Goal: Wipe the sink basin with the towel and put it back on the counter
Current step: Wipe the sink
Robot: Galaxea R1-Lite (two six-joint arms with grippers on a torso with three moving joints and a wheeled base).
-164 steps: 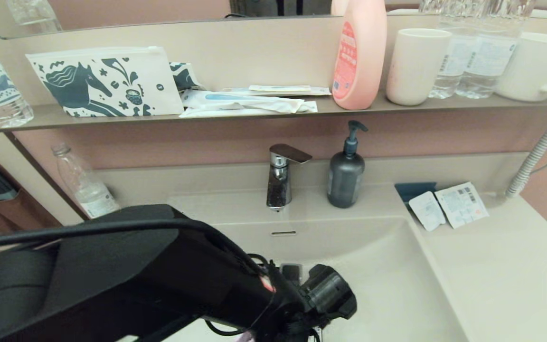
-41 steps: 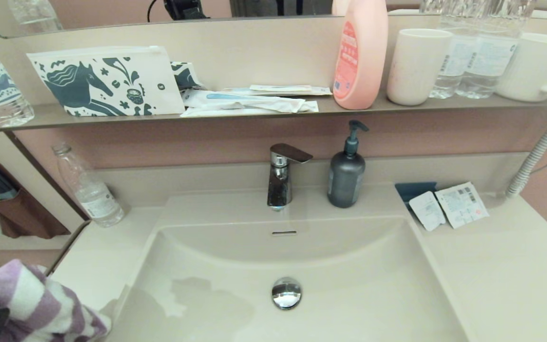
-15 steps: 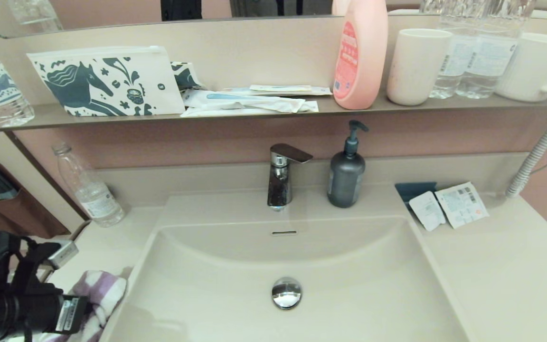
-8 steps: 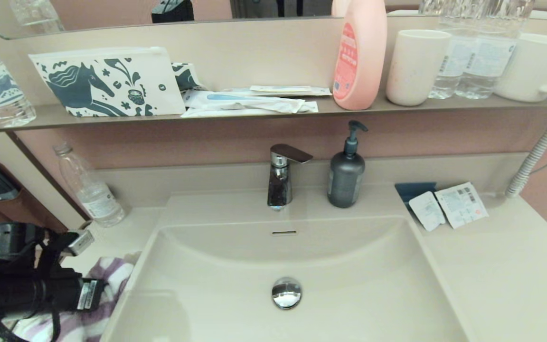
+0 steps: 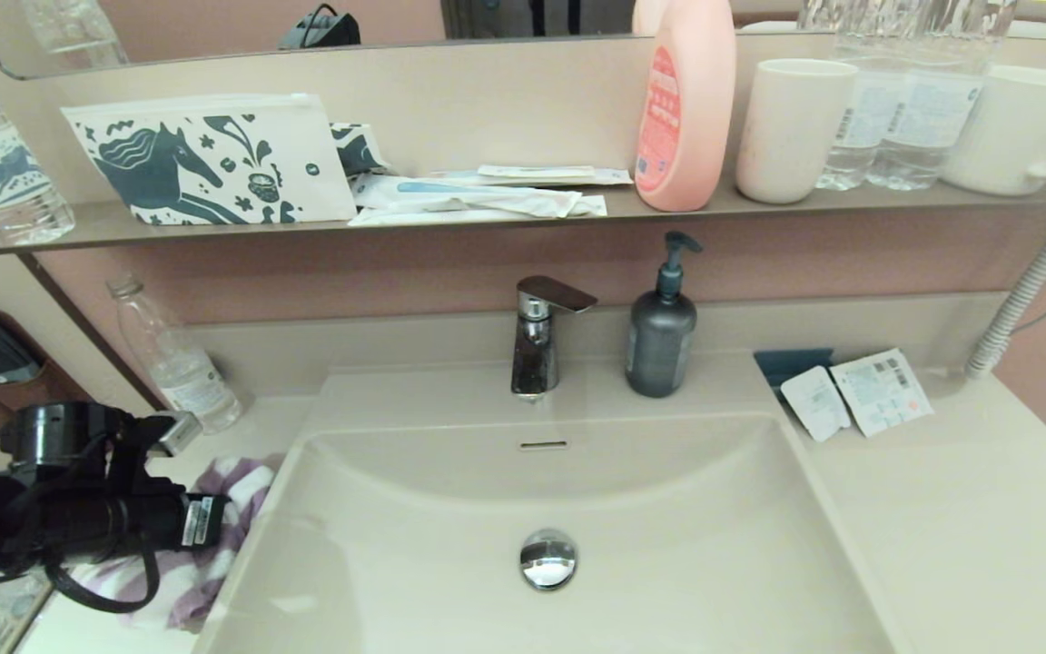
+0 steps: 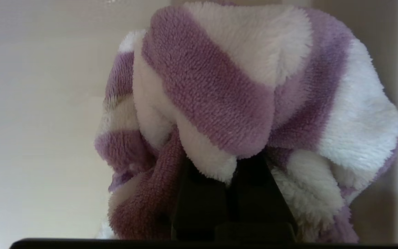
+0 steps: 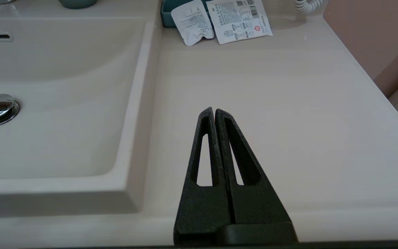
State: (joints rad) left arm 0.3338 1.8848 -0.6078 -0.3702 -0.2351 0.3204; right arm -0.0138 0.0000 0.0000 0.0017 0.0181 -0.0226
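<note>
Purple-and-white terry, the towel (image 5: 214,527) sits bunched on the counter (image 5: 959,536) just left of the sink basin (image 5: 668,545) – crumpled, no clear long axis. Left gripper (image 6: 231,173) is clenched on a fold of it, fingers buried in the pile. Right gripper (image 7: 214,112) hangs over the bare counter right of the basin, fingers pressed together on nothing. 2 sachets (image 5: 854,395) lie far right – their print too small to read

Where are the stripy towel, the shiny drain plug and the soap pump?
towel (image 6: 219,86), left wrist view, on a purple stripe.
drain plug (image 5: 547,559), head view, middle of its chrome cap.
soap pump (image 5: 661,345), head view, on the dark bottle body.
</note>
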